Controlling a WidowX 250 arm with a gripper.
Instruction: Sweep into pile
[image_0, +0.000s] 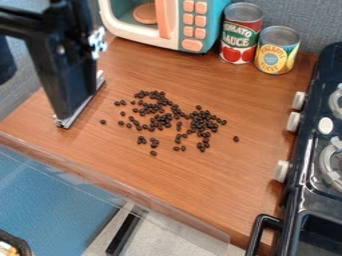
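Gathering step in hand: dark beans (162, 119) lie mid-counter (220, 185), a loose spread w/ gaps, not 1 tight pile. Next: prob. get behind the outer edge, low, & push inward; strays need collecting too, incl. 1 bean on the stove (312, 165) side (236, 139) & 1 nearer the arm (63, 50). Arm's in at upper L of view, black gripper (75, 96) hanging down beside the spread, approx. upright w/ slight tilt, separate metal strip (81, 105) lying on the counter. Can't tell if pincer's open, closed or gripping.
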